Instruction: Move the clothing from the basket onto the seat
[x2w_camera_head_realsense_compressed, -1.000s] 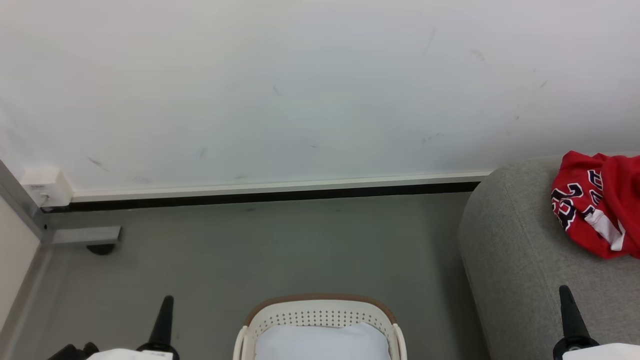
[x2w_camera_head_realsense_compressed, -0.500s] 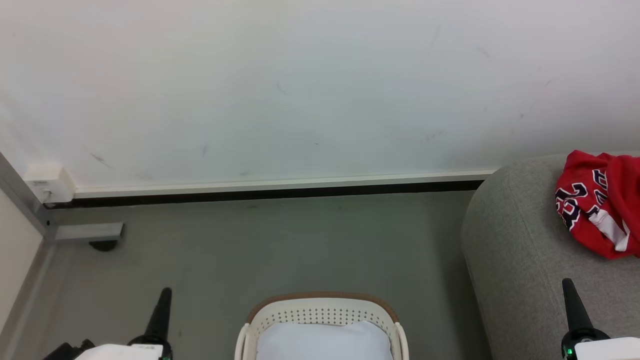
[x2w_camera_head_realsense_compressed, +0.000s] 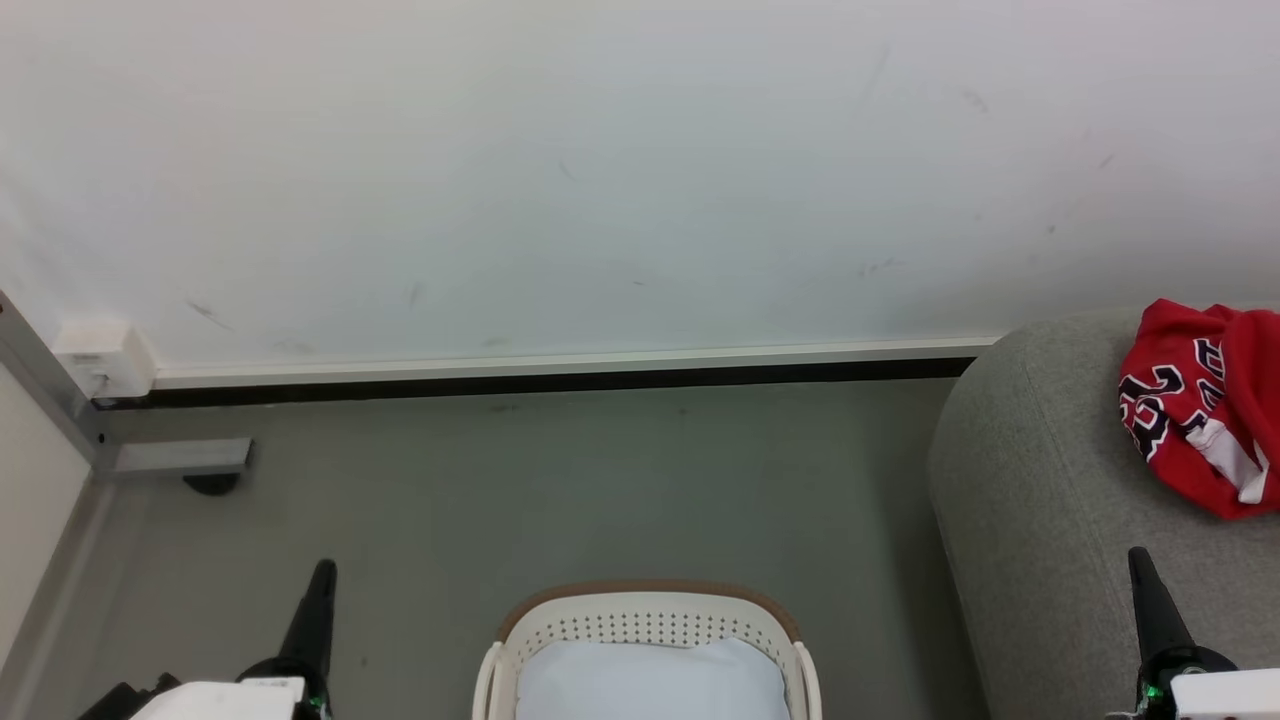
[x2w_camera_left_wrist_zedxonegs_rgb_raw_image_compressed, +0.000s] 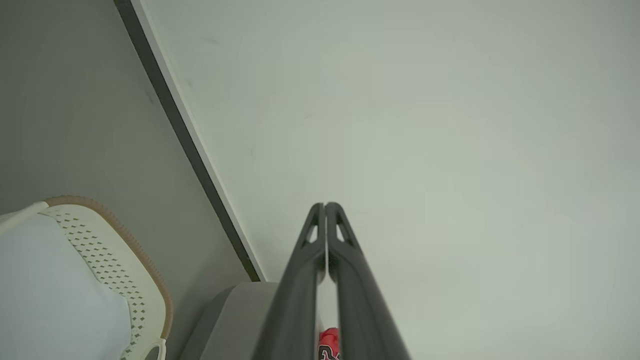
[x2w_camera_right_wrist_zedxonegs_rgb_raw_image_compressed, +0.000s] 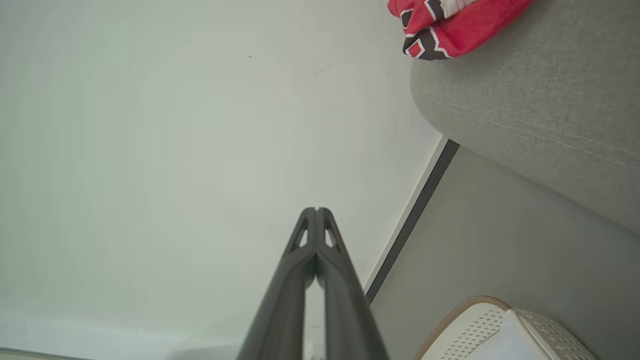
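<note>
- Left gripper & right gripper, head view: I'm seeing both pinched closed, holding nothing, flanking the basket; clothing is lying on the seat at right edge.
- L wrist: fingers are touching tip to tip; white sheet is sitting in basket.
- R wrist: fingers are pressing together too; clothing is resting on seat, apart from basket.

The basket is set on the grey floor, short of the wall; the sofa is stood on the floor at the right, apart from the basket; the jersey is laid crumpled on the sofa.
</note>
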